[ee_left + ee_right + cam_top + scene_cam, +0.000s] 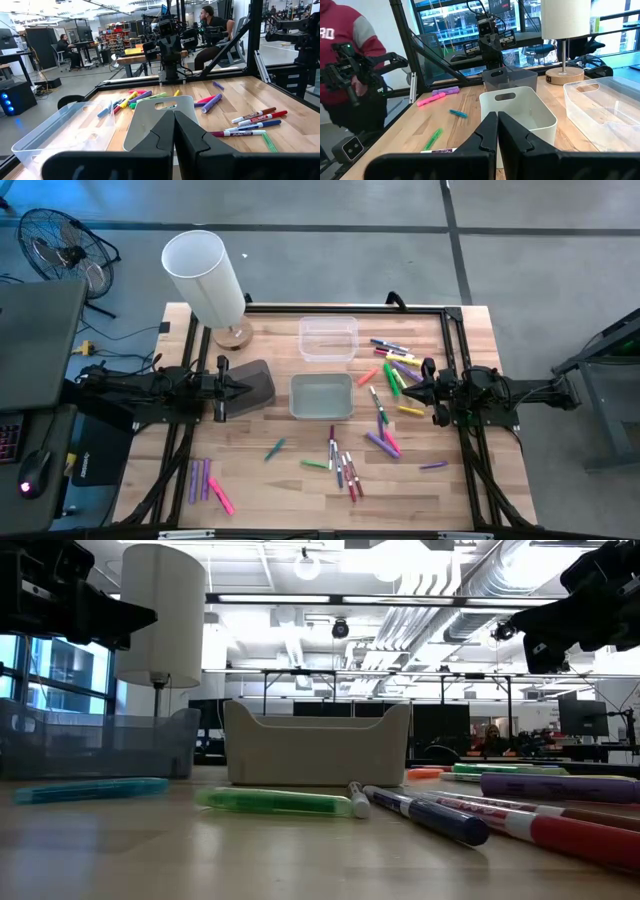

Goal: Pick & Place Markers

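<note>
While both arms hang above the pale wooden table (470, 340) with jaws pressed together on nothing, no picking has begun, by my reading. Left gripper (247, 388) sits over the dark grey bin (262, 376); right gripper (408, 391) faces it across the board. Between the two tips stands the white rectangular bin (321, 395), apparently empty; the clear plastic tub (328, 338) just beyond it also looks empty. All thin coloured markers (345, 465) lie loose on the wood: one cluster directly beneath and around the right gripper, others spread nearer the table's front edge, three purple and pink ones off in front of the left arm. Everything remains to be placed
</note>
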You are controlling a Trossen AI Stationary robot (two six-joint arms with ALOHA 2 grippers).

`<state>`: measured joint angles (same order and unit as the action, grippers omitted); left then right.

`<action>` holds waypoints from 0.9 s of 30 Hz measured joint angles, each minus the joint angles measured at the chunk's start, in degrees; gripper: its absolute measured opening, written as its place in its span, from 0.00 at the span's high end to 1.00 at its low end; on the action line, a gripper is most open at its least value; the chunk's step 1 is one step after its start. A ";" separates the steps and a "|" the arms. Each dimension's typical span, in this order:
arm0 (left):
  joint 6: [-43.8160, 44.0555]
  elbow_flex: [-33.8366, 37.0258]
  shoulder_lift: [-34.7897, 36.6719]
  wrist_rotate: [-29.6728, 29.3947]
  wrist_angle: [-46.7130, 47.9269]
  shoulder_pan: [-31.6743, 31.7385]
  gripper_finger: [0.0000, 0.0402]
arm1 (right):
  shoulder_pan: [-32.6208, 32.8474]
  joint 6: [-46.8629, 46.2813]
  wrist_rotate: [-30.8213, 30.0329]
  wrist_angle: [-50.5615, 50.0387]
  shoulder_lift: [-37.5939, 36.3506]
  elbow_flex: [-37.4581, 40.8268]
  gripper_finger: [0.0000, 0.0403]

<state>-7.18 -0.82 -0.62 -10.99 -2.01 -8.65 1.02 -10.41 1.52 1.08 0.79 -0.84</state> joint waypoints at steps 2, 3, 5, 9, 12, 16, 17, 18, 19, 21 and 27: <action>0.00 0.00 0.00 0.01 0.00 0.00 1.00 | 0.01 0.01 0.00 0.00 -0.02 0.00 0.99; 0.00 0.00 0.00 0.01 -0.01 -0.01 1.00 | 0.01 0.01 -0.01 0.00 0.00 0.01 0.99; 0.00 0.00 0.00 0.01 -0.01 -0.01 1.00 | 0.00 0.00 -0.02 0.00 -0.01 0.00 0.99; 0.00 0.00 0.00 0.00 0.01 0.01 1.00 | 0.00 0.00 0.00 0.00 -0.02 0.00 0.99; 0.00 0.00 0.00 0.01 0.00 0.00 1.00 | 0.01 0.00 -0.02 0.00 -0.01 0.00 0.99; 0.00 0.00 0.00 0.01 -0.01 0.01 1.00 | 0.01 0.01 -0.01 0.00 0.00 0.01 0.99; 0.00 0.00 0.00 0.01 -0.01 -0.01 1.00 | 0.00 0.00 -0.02 0.00 0.00 0.00 0.99; 0.00 0.00 0.00 0.01 -0.03 -0.01 1.00 | 0.02 0.00 0.00 0.00 -0.02 0.02 0.99; 0.00 0.00 0.00 0.01 -0.02 0.00 1.00 | 0.00 0.02 -0.01 0.00 -0.02 0.01 0.99; -0.03 0.00 0.00 0.12 -0.04 -0.01 1.00 | 0.01 0.01 0.00 0.00 0.00 0.01 0.99; -0.47 -4.46 -2.26 1.49 3.46 -0.93 1.00 | 0.00 0.00 -0.02 0.00 -0.01 0.01 0.99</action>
<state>-7.65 -5.28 -2.89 -9.50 1.45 -9.59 1.02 -10.41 1.50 1.08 0.79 -0.83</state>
